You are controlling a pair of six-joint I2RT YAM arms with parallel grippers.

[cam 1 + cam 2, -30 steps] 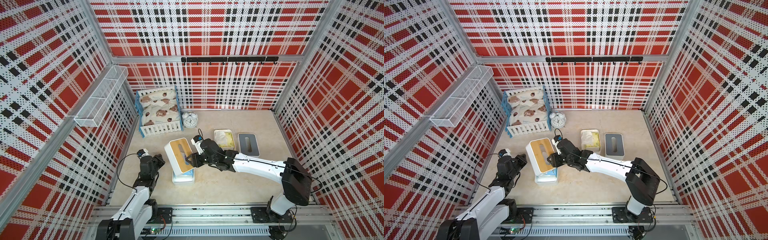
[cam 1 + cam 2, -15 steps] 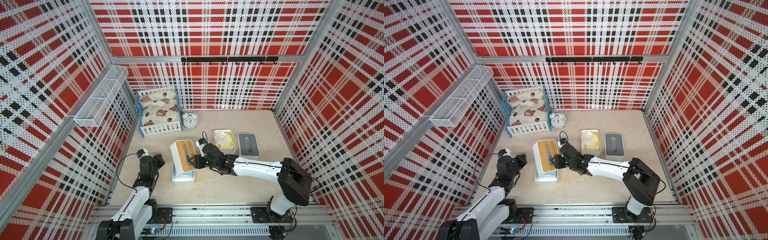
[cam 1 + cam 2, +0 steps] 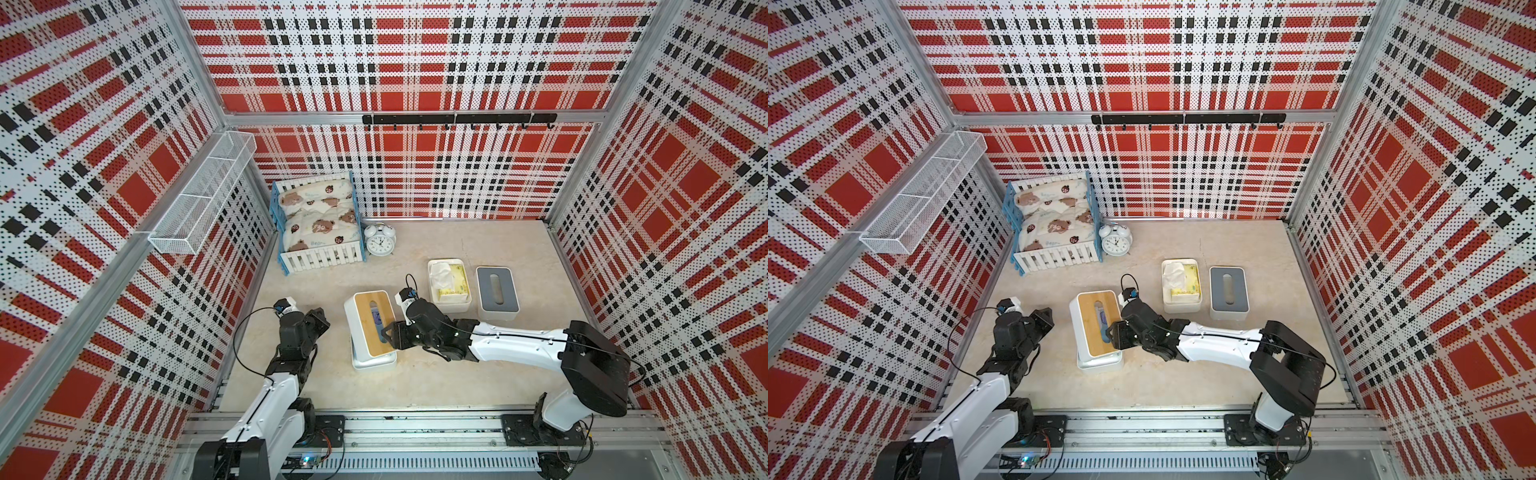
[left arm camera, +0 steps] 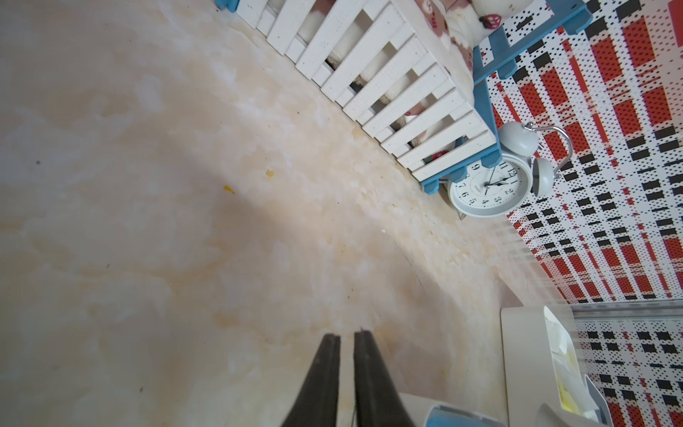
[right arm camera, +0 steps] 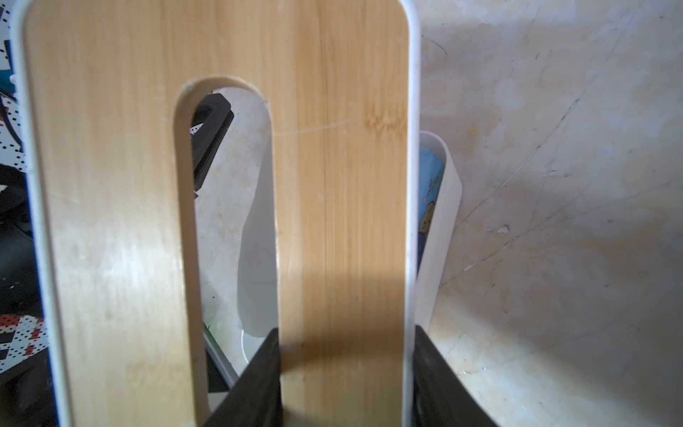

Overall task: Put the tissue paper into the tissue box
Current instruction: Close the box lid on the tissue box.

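Plaid of red, black and white covers the perforated walls [image 3: 415,62]; the floor [image 3: 457,374] is marbled beige. The tissue-box lid [image 3: 359,328] is bamboo tan with a white rim, the tissue pack [image 3: 376,318] blue. Also pictured: a grey-topped box [image 3: 509,291], a blue-and-white toy bed [image 3: 322,259] with bear-print bedding [image 3: 316,208], a white clock [image 3: 379,245].

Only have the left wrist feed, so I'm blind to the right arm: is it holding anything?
Observer: Yes. The right gripper clamps the wooden lid, one finger through its slot.
Operator: Is that lid seated on its base?
Observer: No. It is tilted up, with the white base below it.
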